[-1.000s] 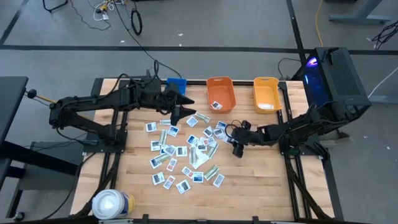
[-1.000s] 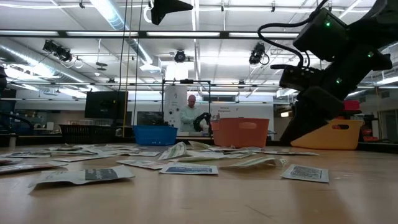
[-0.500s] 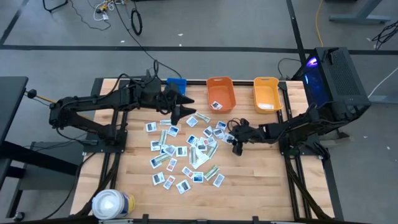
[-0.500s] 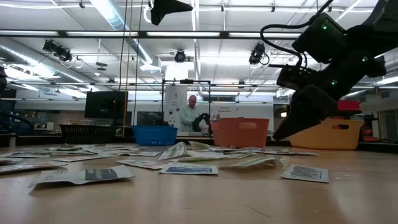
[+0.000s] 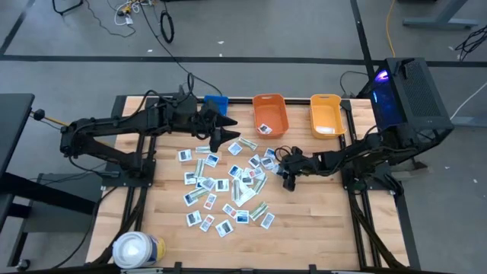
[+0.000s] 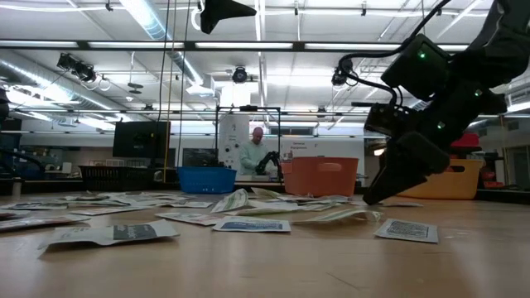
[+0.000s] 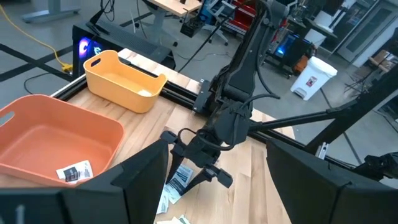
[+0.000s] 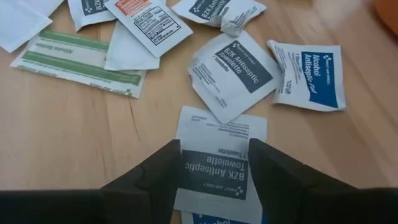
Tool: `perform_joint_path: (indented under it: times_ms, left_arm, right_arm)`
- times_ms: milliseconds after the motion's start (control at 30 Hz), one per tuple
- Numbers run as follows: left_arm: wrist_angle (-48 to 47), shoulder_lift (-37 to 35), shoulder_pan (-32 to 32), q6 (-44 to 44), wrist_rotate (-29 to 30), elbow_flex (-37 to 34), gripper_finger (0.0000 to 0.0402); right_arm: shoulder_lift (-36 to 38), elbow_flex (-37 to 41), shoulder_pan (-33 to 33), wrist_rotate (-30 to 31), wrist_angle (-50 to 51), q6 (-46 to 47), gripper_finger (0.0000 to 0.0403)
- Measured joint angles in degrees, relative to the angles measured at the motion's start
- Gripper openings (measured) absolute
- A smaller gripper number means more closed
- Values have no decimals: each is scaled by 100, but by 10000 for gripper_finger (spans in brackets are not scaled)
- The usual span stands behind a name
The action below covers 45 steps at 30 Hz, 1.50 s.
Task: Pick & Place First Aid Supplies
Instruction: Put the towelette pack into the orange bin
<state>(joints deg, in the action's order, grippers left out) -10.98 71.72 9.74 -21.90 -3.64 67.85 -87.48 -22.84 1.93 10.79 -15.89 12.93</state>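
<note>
Room: a workshop hall with strip lights and ceiling ducts; in the low view a person (image 6: 252,154) stands far behind the table.
Surface: a pale wooden table (image 5: 304,228) in a dark frame, with a blue bin (image 5: 216,102), an orange bin (image 5: 270,114) and a yellow bin (image 5: 326,115) in a row along its far edge, and a large white tub (image 5: 137,250) at the near left corner.
First aid supplies: small flat packets (image 5: 228,183) scattered over the middle of the table; one more lies inside the orange bin.
Right gripper (image 5: 288,181): low over the right edge of the scatter, fingers apart with nothing between them.
Packet under right gripper: both wrist views show it, a white antiseptic towelette packet (image 8: 221,163) flat on the wood, directly below the gap between the two dark fingers, whether touched cannot be told; a second towelette packet (image 8: 234,72) and an alcohol pad packet (image 8: 312,74) lie just beyond it, and a long greenish strip (image 8: 78,63) off to one side.
Left gripper (image 5: 225,129): raised over the far edge of the scatter, beside the blue bin, fingers spread wide and empty.
Left wrist view: the lone packet (image 7: 76,172) on the orange bin's floor, and the right arm bent down to the table.
Low view only: the right gripper's tip just above the tabletop, with a packet (image 6: 407,229) flat on the wood just in front of it.
</note>
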Motion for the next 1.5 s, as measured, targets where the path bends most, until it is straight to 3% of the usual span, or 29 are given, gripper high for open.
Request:
perform_joint_path:
  times_ms: [200, 667, 1500]
  left_arm:
    - [2, 0, 0, -1, 94, 0, 273]
    - [7, 0, 11, -3, 131, 0, 273]
    - [40, 0, 11, -150, 129, 0, 273]
  right_arm:
    - [-50, -12, 0, -77, 12, 2, 186]
    - [-51, -8, 0, -103, 158, 19, 88]
    - [-68, 10, 0, -145, -218, 286, 45]
